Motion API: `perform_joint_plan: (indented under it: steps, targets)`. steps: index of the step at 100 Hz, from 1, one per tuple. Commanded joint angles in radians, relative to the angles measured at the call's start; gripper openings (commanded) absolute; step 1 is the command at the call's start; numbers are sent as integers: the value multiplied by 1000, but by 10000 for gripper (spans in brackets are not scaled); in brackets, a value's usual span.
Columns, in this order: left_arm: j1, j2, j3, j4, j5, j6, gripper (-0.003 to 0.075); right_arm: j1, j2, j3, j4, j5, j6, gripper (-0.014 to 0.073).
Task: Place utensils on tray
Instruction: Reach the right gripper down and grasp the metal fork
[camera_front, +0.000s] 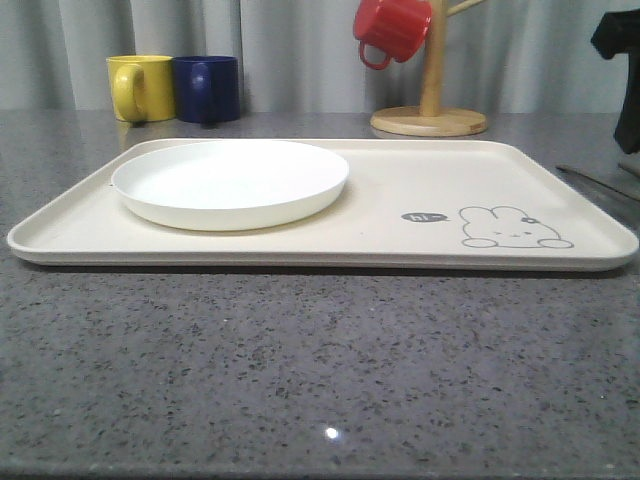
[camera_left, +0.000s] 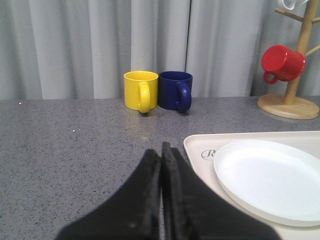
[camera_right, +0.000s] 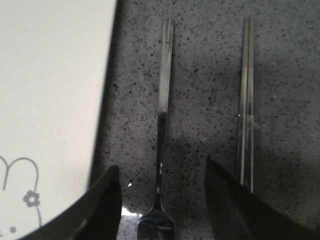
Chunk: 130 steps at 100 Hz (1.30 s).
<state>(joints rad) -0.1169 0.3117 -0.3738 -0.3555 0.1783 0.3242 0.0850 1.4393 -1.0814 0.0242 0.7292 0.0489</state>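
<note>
A yellow mug (camera_front: 140, 87), dark blue mug (camera_front: 207, 88) and red mug (camera_front: 392, 28) on a wooden stand (camera_front: 430, 110) are sitting behind the cream rectangular tray (camera_front: 420, 190), which is carrying the round white plate (camera_front: 230, 182). Beside the tray's edge on speckled grey stone, the slim shiny fork (camera_right: 161, 135) and flat metal chopsticks (camera_right: 246, 105) are lying parallel. The right gripper (camera_right: 162, 200) is hanging spread over the fork; the left gripper (camera_left: 161, 195) is sitting pressed closed.

Your right gripper (camera_right: 159, 200) hangs with jaws apart astride the fork (camera_right: 161, 140), bare counter on both sides of the handle. The tray (camera_right: 50, 100) rim crowds one finger, the chopsticks (camera_right: 246, 105) the other. On the tray, only the plate (camera_front: 230, 182) takes room; its rabbit half lies bare
</note>
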Motion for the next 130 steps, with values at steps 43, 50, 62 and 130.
perform_joint_plan:
  steps: [43,50,62,130]
  targets:
    - [1,6,-26,-5,-85,0,-18,1,93,-36,7,-66,-16,393]
    - [1,6,-26,-5,-85,0,-18,1,104,-36,9,-66,-16,391]
    - [1,6,-26,-5,-85,0,-18,1,111,-36,21,-58,-16,310]
    - [1,6,-26,-5,-85,0,-18,21,-28,-137,72,67,73,-25]
